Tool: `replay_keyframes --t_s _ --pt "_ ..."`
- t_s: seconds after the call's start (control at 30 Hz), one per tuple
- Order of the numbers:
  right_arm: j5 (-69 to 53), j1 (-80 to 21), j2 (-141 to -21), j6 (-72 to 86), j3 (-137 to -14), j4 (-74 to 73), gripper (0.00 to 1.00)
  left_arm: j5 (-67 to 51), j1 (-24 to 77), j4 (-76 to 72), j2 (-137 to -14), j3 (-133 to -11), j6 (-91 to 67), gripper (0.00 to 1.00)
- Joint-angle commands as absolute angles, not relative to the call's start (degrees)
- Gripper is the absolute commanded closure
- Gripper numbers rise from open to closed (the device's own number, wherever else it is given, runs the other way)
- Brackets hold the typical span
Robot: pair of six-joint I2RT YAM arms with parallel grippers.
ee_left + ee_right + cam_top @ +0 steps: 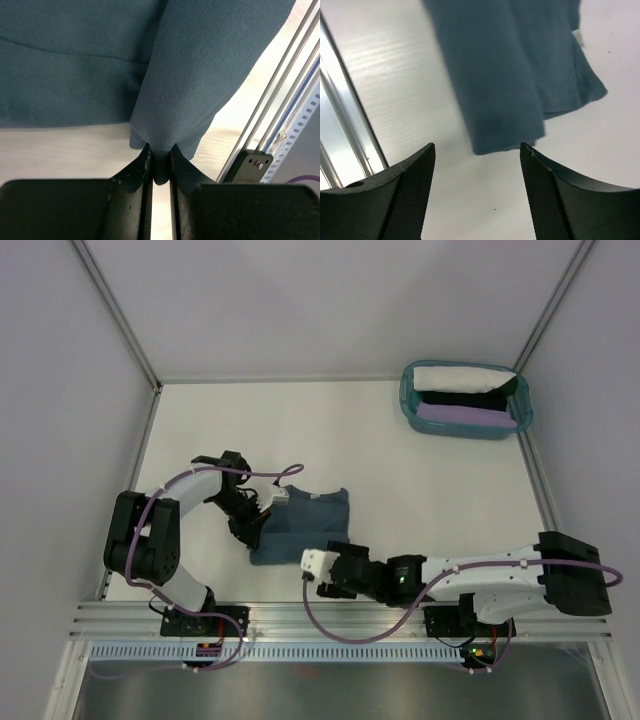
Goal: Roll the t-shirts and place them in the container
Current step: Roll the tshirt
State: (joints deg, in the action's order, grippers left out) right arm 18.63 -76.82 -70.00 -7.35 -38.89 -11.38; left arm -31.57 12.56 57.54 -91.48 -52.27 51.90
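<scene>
On the white desk (pixel 400 480) a dusty slate-blue cotton t-shirt (pixel 305 525) lies folded into a rough square, a little left of the middle and close to the near edge. The left tool (pixel 258 515) is at the left end of this shirt. In the left wrist view the left tool (pixel 160 155) is closed on a small pinch of the blue fabric (pixel 100 60), and the cloth rises out of the black fingers (pixel 137 170) in a bunched fold, while the other part lies flat on the desk behind it. The right tool (pixel 310 570) is just at the near side of the shirt, low over the desk. In the right wrist view the right tool (pixel 477 146) is wide open, its two black fingers (pixel 415 175) are well apart, and they hold nothing; the folded end of the shirt (pixel 505 75) lies just in front of the gap, and it does not touch either finger. In the far right corner stands a teal translucent plastic basket (pixel 407 400), and inside it are a white fabric bundle (pixel 460 378), a black fabric bundle (pixel 465 400) and a lilac fabric bundle (pixel 455 416), side by side. A silver metal rail (pixel 340 620) runs along the near edge of the desk.
</scene>
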Motion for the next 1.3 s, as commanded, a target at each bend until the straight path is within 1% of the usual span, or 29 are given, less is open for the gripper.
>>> replay_keyframes --t_s 0.0,0.13,0.3,0.43,0.5,0.57,0.6,0.63,0.7,0.73,0.77,0.8,0.87,0.9,0.97,1.0,1.03,1.07,1.1,1.17,1.2,1.27 --pt "35.94 -84.89 -77.15 -18.18 -38.93 -11.08 0.25 -31.38 12.22 57.3 -91.32 -54.58 51.68 0.88" --pt "40.6 -86.48 -85.32 -21.53 -40.08 -8.28 0.24 -31.29 12.3 57.66 -92.11 -55.37 52.03 0.88" --pt "46.83 -86.57 -90.87 -23.46 -39.64 -2.73 0.23 -31.2 12.3 59.06 -92.2 -55.9 53.7 0.87" --pt "45.98 -86.14 -96.31 -22.25 -40.34 -2.11 0.24 -31.11 12.3 59.5 -92.9 -56.34 54.75 0.87" --pt "45.62 -85.26 -97.82 -21.54 -40.69 -2.02 0.29 -31.2 12.3 59.68 -93.16 -56.6 54.84 0.87" --pt "46.58 -83.68 -99.14 -21.01 -40.87 -1.67 0.41 -31.03 12.3 59.94 -93.51 -56.69 55.37 0.87" --pt "46.23 -83.06 -99.31 -20.74 -40.96 -1.32 0.5 -30.85 12.3 60.03 -93.52 -56.52 55.55 0.86" --pt "45.62 -81.49 -98.97 -20.39 -40.87 -1.23 0.65 -30.85 12.3 60.12 -93.52 -56.43 56.07 0.84" --pt "42.47 -79.81 -97.48 -19.16 -40.87 -0.79 0.75 -30.67 12.3 60.12 -93.43 -56.51 56.16 0.8" --pt "41.67 -78.5 -96.86 -18.9 -40.78 -0.53 0.91 -30.5 12.3 60.12 -93.43 -56.43 56.16 0.78" --pt "39.66 -78.05 -96.33 -18.64 -40.78 -0.44 0.95 -30.5 12.22 60.2 -93.08 -56.6 56.16 0.76" --pt "38.59 -77.7 -95.37 -18.55 -41.13 -0.61 0.99 -30.5 12.3 60.12 -92.73 -56.69 56.16 0.71" --pt "35.79 -76.73 -94.4 -17.85 -41.57 -1.4 1.0 -30.85 12.3 59.86 -91.5 -56.95 56.25 0.66" --pt "30.64 -76.29 -93.44 -17.41 -42.44 -3.15 1.0 -30.85 12.3 59.68 -90.8 -57.04 56.16 0.6" --pt "24.9 -74.1 -92.2 -16.09 -43.33 -5.87 1.0 -31.38 12.3 59.33 -88.43 -57.65 56.08 0.54" --pt "16.96 -72.26 -91.15 -15.74 -44.37 -6.93 1.0 -31.81 12.3 59.33 -87.55 -57.83 55.99 0.37" --pt "13.57 -71.2 -90.62 -15.56 -44.73 -7.81 1.0 -31.99 12.3 59.41 -86.67 -58.09 55.99 0.29" --pt "11.1 -70.23 -90.18 -15.56 -45.26 -9.56 1.0 -32.17 12.3 59.15 -84.22 -58.44 56.16 0.27" --pt "5.24 -68.83 -89.57 -15.38 -46.57 -10.54 1.0 -32.25 12.3 59.24 -83.07 -58.45 56.42 0.26" --pt "0.29 -67.24 -89.3 -14.85 -47.72 -12.47 1.0 -32.34 12.3 59.24 -80.52 -58.36 57.21 0.23" --pt "-5.39 -65.67 -89.21 -14.42 -48.59 -12.83 1.0 -32.08 12.3 59.24 -77.98 -58.27 57.56 0.22" --pt "-10.0 -64.26 -89.56 -13.98 -49.22 -13.62 1.0 -31.82 12.3 59.24 -75.6 -57.49 58.35 0.21"
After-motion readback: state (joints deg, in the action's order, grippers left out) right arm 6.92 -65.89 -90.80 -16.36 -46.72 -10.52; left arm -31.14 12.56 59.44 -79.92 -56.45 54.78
